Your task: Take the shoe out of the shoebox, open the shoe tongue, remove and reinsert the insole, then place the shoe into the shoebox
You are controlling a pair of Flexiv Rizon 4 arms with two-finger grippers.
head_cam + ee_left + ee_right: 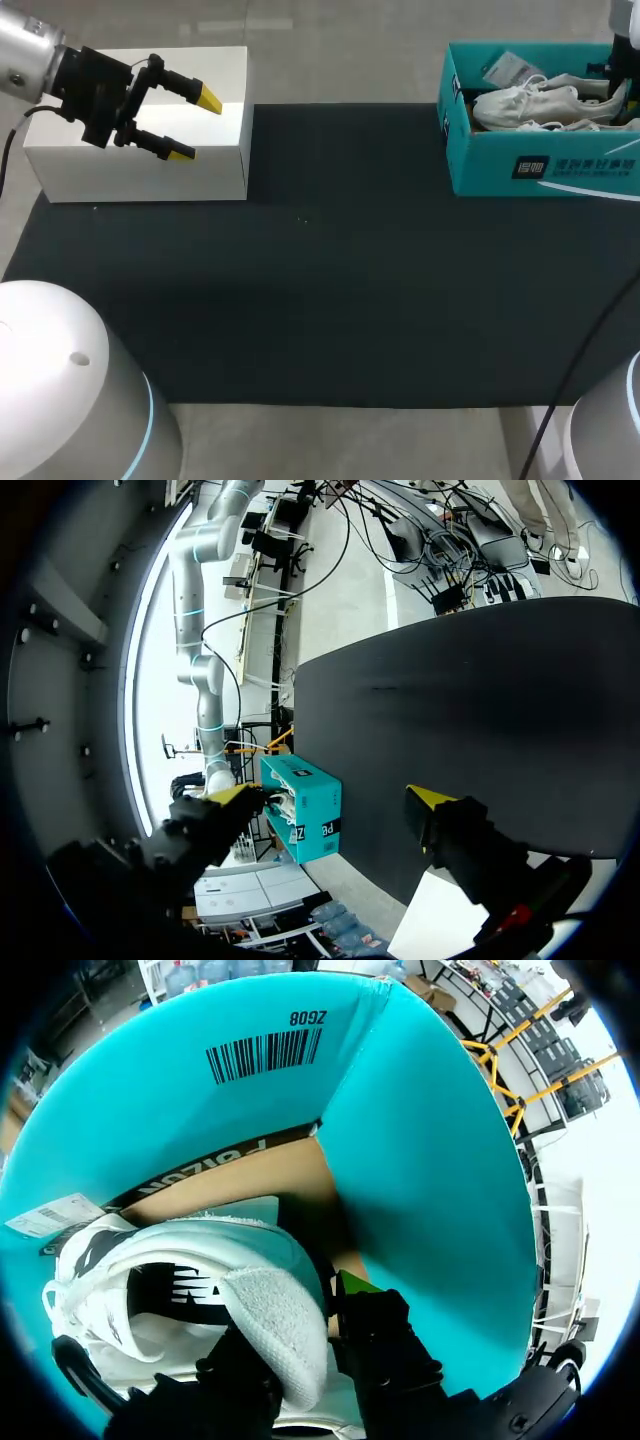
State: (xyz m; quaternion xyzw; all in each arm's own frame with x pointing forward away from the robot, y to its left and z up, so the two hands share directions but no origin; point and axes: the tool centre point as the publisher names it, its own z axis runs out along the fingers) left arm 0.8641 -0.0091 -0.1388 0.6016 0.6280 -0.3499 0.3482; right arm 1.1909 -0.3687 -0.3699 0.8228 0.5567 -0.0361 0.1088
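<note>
A white shoe (530, 103) lies on its side in the teal shoebox (545, 165) at the table's far right. My right gripper (622, 95) reaches down into the box at its right end. In the right wrist view the shoe's padded heel (275, 1325) stands between the fingers of the right gripper (295, 1320), which is open, with a thin dark gap at the green-tipped finger (355, 1285). The box wall (430, 1160) rises just ahead. My left gripper (195, 125) hangs open and empty over a white box (140, 170) at the far left, and shows the same way at the left gripper (335, 795).
A black mat (350, 280) covers the table between the white box and the shoebox. A paper tag (510, 68) lies in the shoebox's far corner. From the left wrist the shoebox (305, 815) is seen far across the mat.
</note>
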